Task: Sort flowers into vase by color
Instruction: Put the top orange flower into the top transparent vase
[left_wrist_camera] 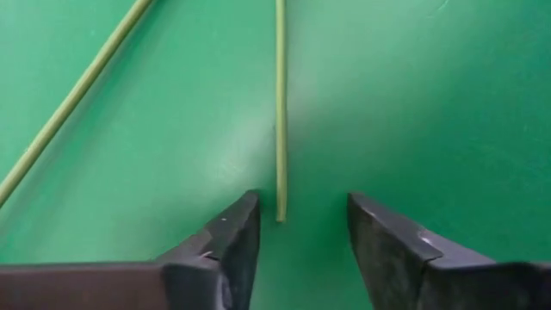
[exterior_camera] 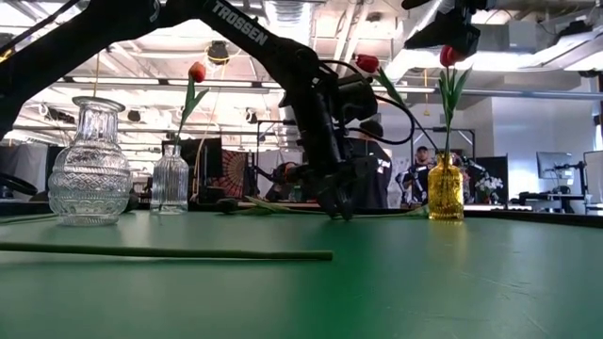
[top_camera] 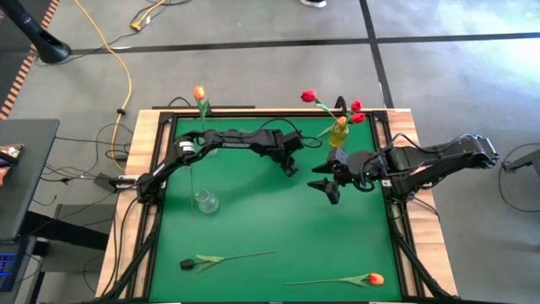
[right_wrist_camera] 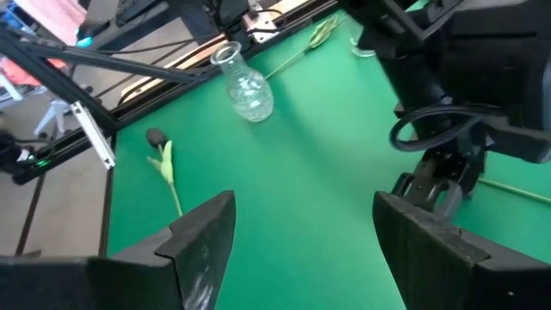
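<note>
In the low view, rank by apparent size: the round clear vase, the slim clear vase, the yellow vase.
1. Round clear vase, partly because it sits nearest the camera.
2-3. Yellow vase and slim clear vase: too alike to rank.

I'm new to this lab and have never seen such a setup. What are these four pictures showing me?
Two dark robot arms work at a green table. One picture looks straight down, one looks level across the tabletop, and two come from cameras on the wrists. The left gripper is low over the mat, its open fingers straddling the end of a thin green stem without gripping it. The right gripper hangs open and empty nearby. A yellow vase holds red tulips, a clear vase stands empty, and another at the far edge holds an orange tulip. A dark tulip and another orange one lie on the mat.
</note>
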Tool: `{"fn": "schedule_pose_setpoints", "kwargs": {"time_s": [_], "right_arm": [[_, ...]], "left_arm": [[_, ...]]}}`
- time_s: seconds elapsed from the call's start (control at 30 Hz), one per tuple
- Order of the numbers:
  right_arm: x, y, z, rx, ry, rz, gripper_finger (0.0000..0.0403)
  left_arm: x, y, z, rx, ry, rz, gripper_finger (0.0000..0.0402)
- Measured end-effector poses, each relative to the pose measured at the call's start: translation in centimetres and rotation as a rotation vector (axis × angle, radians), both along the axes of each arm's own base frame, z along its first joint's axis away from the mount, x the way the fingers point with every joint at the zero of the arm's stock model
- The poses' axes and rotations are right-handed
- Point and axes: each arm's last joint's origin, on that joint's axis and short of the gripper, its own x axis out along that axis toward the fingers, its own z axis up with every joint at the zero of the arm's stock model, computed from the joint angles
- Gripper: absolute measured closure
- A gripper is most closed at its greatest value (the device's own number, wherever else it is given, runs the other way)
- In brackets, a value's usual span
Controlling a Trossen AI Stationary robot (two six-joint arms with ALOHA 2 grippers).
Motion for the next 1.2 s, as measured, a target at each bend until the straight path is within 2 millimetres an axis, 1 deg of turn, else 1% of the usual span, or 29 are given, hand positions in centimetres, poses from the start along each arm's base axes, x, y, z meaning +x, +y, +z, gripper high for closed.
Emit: {"fn": "schedule_pose_setpoints", "kwargs": {"time_s": [0.1, 0.3, 0.33, 0.43, 0.57, 0.63, 0.77, 0.87, 1.0, 1.1, 1.2], "right_arm": [[-0.1, 0.5, 0.0, 0.000, 0.000, 0.024, 0.0104], [-0.3, 1.6, 0.0, 0.000, 0.000, 0.074, 0.0104], [-0.3, 1.8, 0.0, 0.000, 0.000, 0.082, 0.0104], [-0.4, 2.3, 0.0, 0.000, 0.002, 0.106, 0.0104], [-0.7, 3.1, -0.1, 0.012, 0.015, 0.167, 0.0104], [-0.9, 3.5, -0.2, 0.030, 0.029, 0.200, 0.0104], [-1.2, 4.3, -0.3, 0.073, 0.053, 0.249, 0.0104], [-1.5, 4.8, -0.4, 0.093, 0.069, 0.269, 0.0104], [-1.7, 5.3, -0.6, 0.115, 0.085, 0.279, 0.0104], [-1.9, 5.5, -0.7, 0.144, 0.103, 0.267, 0.0104], [-2.0, 5.6, -0.8, 0.186, 0.119, 0.243, 0.0104]], "left_arm": [[0.0, 0.0, 0.0, -0.007, -0.002, 0.017, 0.0285], [0.0, 0.0, 0.0, -0.012, -0.005, 0.019, 0.0383], [0.0, 0.0, 0.0, -0.017, -0.007, 0.018, 0.0392], [-0.1, 0.2, 0.1, -0.040, -0.016, 0.012, 0.0396], [-0.6, 0.4, 1.0, -0.124, -0.025, -0.005, 0.0401], [-0.9, 0.2, 2.1, -0.157, -0.037, -0.021, 0.0401], [-2.1, -0.4, 5.3, -0.182, -0.047, -0.062, 0.0401], [-3.0, -1.2, 6.9, -0.190, -0.015, -0.097, 0.0401], [-4.8, -3.1, 9.3, -0.228, 0.068, -0.161, 0.0401], [-6.1, -4.5, 10.3, -0.246, 0.161, -0.197, 0.0401], [-7.0, -5.9, 10.9, -0.255, 0.233, -0.247, 0.0401]]}}
